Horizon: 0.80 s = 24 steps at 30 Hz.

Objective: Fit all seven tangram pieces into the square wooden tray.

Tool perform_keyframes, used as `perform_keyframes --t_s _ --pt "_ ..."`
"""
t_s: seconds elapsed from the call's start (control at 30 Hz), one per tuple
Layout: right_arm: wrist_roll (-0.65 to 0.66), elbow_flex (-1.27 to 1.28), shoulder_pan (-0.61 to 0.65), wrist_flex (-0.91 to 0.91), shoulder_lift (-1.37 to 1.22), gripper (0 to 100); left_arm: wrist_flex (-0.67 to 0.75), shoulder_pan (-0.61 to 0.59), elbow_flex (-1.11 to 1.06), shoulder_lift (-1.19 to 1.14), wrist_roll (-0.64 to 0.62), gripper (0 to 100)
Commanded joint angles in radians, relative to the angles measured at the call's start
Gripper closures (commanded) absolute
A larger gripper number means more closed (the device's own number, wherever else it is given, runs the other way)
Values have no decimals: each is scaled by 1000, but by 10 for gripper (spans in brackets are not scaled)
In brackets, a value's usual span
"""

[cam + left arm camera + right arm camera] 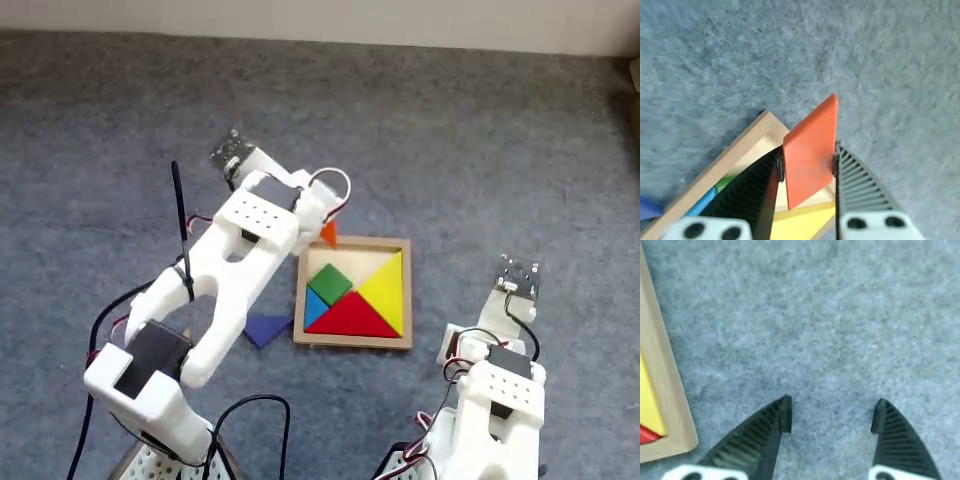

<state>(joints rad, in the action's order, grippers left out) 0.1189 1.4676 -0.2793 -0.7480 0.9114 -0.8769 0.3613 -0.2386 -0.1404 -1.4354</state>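
1. Tray sat mid-carpet, partly filled.
2. Left gripper — clamped on the orange piece — hung above the tray's far left corner.
3. Right gripper gaped empty beside the tray's right edge.
4. Navy piece lay off its near left corner.

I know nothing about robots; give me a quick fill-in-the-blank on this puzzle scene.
The left gripper is shut on a piece coloured ____.
The right gripper hangs ____ over the carpet.
The square piece in the tray is ____.
The dark blue piece lies ____ the tray.
Missing: orange; open; green; outside.
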Motion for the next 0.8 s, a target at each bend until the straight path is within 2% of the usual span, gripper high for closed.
perform_keyframes --t_s 0.0,0.2,0.3,0.53,0.77 --pt "9 -1 -12 13 15 739 23 41 4 10 -23 947" --pt "9 -1 -12 13 15 739 21 56 4 10 -12 947" --pt "9 -1 -12 13 15 739 21 58 5 10 109 947" --pt "9 -1 -12 13 15 739 23 56 5 4 724 947" --pt "9 -1 -12 13 15 739 20 50 2 1 1252 947"
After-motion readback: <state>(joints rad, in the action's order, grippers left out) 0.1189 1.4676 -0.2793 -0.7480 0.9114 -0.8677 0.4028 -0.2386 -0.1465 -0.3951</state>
